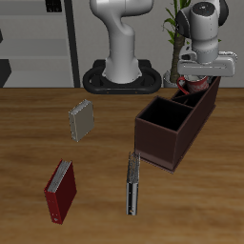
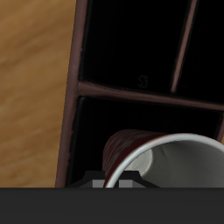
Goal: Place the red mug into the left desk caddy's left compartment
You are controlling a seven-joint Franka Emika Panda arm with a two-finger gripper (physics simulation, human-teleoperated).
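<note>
The left desk caddy [image 1: 167,143] is a long dark maroon-brown open box; its large square section is nearest the table's front edge and its smaller sections lie farther back. My gripper [image 1: 196,76] is shut on the rim of the red mug [image 1: 193,85] and holds it over the caddy's far end, about level with the rim. In the wrist view the red mug [image 2: 129,147] hangs tilted, its white inside showing, over a dark small compartment of the caddy [image 2: 131,91] beside a divider. Whether the mug touches the caddy I cannot tell.
A grey book [image 1: 82,120] stands on the table behind the middle. A red book [image 1: 60,191] and a dark thin book [image 1: 132,184] stand near the front edge, the thin one close to the caddy's front corner. The robot base [image 1: 122,76] and a plant [image 1: 176,33] are at the back.
</note>
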